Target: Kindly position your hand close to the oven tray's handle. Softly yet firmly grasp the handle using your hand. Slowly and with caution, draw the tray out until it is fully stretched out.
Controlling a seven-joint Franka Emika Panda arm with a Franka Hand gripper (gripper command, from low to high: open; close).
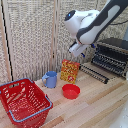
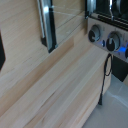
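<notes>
The black oven (image 1: pixel 114 46) with silvery trim stands at the exterior view's right, its door open. The oven tray (image 1: pixel 110 63), a dark rack of thin wires, lies in the oven's mouth above the long slatted flap (image 1: pixel 94 73). My hand (image 1: pixel 77 49), white on a bulky white arm, hangs in the air to the left of the oven, above the orange box and apart from the tray. Its fingers are open. The wrist view shows the oven's knobs (image 2: pixel 95 35) and a silvery bar (image 2: pixel 46 25) over the wooden table (image 2: pixel 55 85); a black fingertip shows at its left edge.
An orange box (image 1: pixel 70 71) stands under my hand, with a blue mug (image 1: pixel 50 79) beside it and a red bowl (image 1: pixel 71 91) in front. A red basket (image 1: pixel 25 102) sits at the front left. A black cable (image 2: pixel 106 70) hangs by the oven.
</notes>
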